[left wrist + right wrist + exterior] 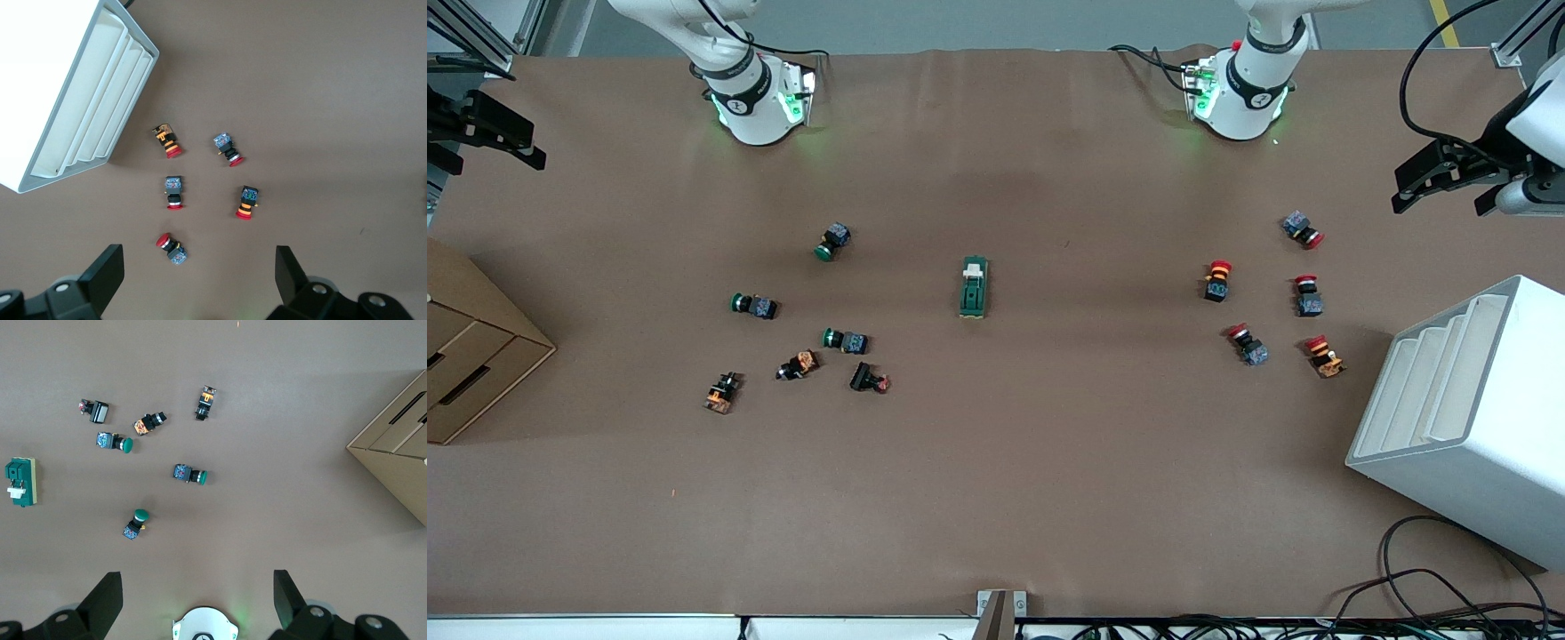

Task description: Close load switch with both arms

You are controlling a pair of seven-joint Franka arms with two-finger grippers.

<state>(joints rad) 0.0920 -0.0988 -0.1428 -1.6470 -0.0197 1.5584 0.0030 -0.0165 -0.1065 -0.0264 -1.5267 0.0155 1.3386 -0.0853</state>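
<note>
White jointed arms [1258, 67] with black bands, green-lit bases, black cables, black two-finger tools.

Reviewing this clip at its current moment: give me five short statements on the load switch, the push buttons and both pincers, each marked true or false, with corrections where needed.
1. The dark green rectangular load switch lies untouched on the brown table. True.
2. The left pincer grips the switch. False: it hangs open over the red-capped push buttons.
3. The right pincer is open. True.
4. The green-capped push buttons lie toward the left arm's end. False: toward the right arm's end.
5. The white slotted rack holds buttons. False: its slots are empty.
</note>
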